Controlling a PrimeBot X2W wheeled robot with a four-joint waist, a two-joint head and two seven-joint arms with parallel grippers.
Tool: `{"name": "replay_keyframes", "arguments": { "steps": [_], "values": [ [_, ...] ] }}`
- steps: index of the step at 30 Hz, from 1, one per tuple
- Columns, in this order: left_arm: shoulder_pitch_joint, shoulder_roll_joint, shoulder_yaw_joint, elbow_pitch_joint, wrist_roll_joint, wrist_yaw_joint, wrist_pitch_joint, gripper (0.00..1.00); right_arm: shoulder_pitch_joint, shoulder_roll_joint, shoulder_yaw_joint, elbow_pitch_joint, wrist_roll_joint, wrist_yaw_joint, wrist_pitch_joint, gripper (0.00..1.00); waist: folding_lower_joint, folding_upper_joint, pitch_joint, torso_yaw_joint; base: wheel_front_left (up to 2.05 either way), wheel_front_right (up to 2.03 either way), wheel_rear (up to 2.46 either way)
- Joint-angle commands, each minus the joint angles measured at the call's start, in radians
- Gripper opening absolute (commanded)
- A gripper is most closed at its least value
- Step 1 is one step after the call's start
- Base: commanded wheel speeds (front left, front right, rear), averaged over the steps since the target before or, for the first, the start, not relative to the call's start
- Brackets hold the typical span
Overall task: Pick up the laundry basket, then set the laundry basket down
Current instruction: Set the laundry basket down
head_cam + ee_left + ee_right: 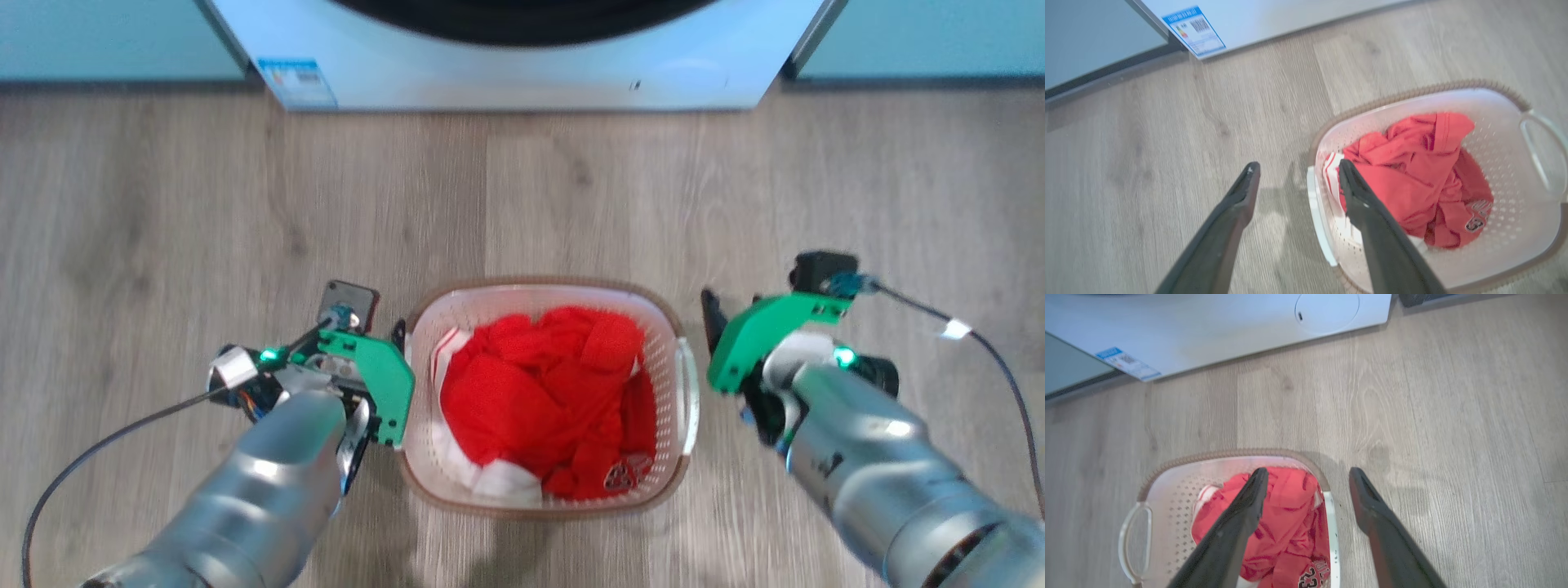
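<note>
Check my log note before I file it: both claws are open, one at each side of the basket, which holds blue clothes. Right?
Not blue: the clothes in the laundry basket are red, as the head view shows. The left claw and right claw are open, one at each side.

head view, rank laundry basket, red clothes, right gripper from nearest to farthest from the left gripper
1. laundry basket: its left wall right beside the left gripper.
2. red clothes: inside the basket, centre.
3. right gripper: beyond the basket's right side.
</note>
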Motion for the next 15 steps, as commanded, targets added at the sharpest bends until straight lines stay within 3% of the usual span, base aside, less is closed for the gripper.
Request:
{"name": "replay_keyframes", "arguments": {
  "steps": [1, 5, 8, 12, 15],
  "values": [
    [-0.031, 0.032, 0.036, -0.024, -0.001, 0.018, -0.021, 1.00, -0.036, 0.002, -0.039, -0.039, -0.017, 0.007, -0.013, 1.00, 0.0001, -0.0001, -0.083, -0.018, 0.00, 0.00, 0.00],
    [-0.043, 0.111, 0.199, -0.294, 0.090, 0.117, -0.025, 1.00, -0.034, -0.080, -0.274, -0.213, -0.168, 0.007, -0.013, 1.00, 0.0001, -0.0001, -0.141, -0.014, 0.00, 0.00, 0.00],
    [0.064, 0.174, 0.360, -0.562, 0.232, 0.190, -0.025, 1.00, 0.080, -0.093, -0.484, -0.411, -0.356, 0.007, -0.014, 1.00, 0.0001, -0.0001, -0.187, -0.012, 0.00, 0.00, 0.00],
    [0.252, 0.203, 0.545, -0.862, 0.405, 0.230, -0.025, 1.00, 0.293, -0.030, -0.713, -0.690, -0.610, 0.007, -0.014, 1.00, 0.0001, -0.0001, -0.235, -0.013, 0.00, 0.00, 0.00],
    [0.379, 0.186, 0.659, -1.015, 0.486, 0.224, -0.025, 1.00, 0.430, 0.005, -0.796, -0.865, -0.725, 0.007, -0.014, 1.00, 0.0001, -0.0001, -0.265, -0.011, 0.00, 0.00, 0.00]
  ]
}}
